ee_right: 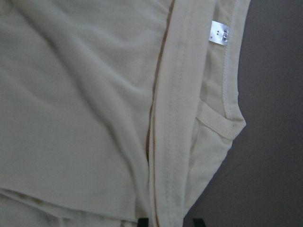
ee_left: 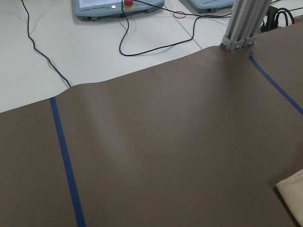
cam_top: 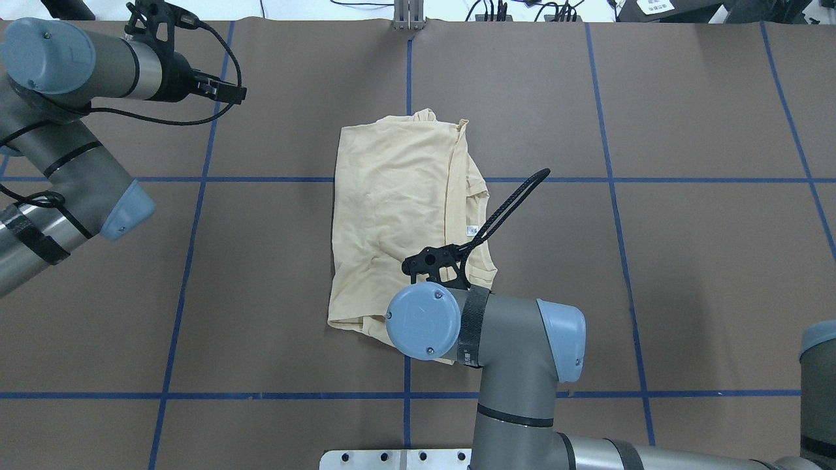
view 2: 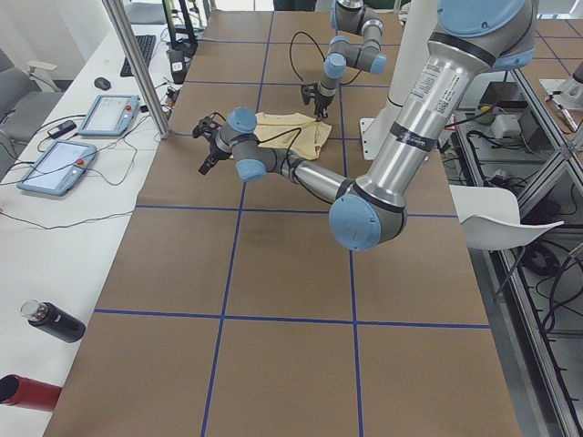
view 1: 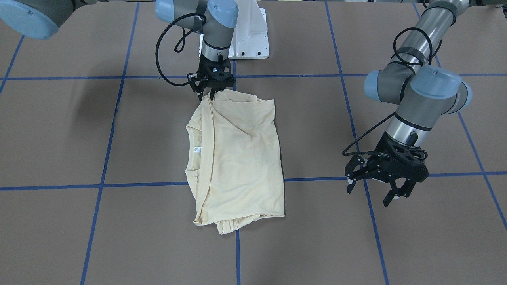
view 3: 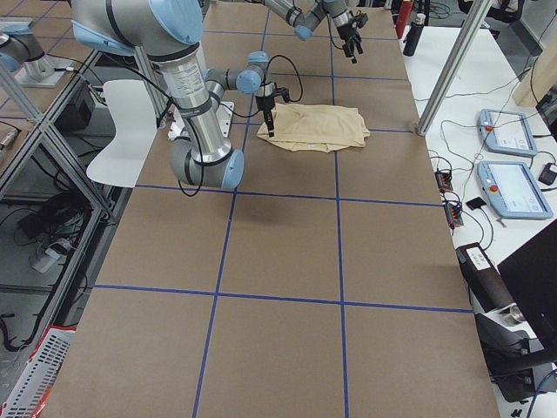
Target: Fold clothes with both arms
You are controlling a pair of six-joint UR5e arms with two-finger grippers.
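T-shirt (view 1: pixel 237 154) looks thin, floppy and light; grab hems, not middle. Right claw (view 1: pixel 208 94) is at its corner, whether gripping is unclear; left claw (view 1: pixel 374 189) hangs open, empty.

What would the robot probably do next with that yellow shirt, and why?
Probably close the right end effector on the shirt's corner. The T-shirt already lies folded flat, and that end effector sits at its corner near the base, whether gripping yet is unclear. The left end effector hangs open, away from the cloth.
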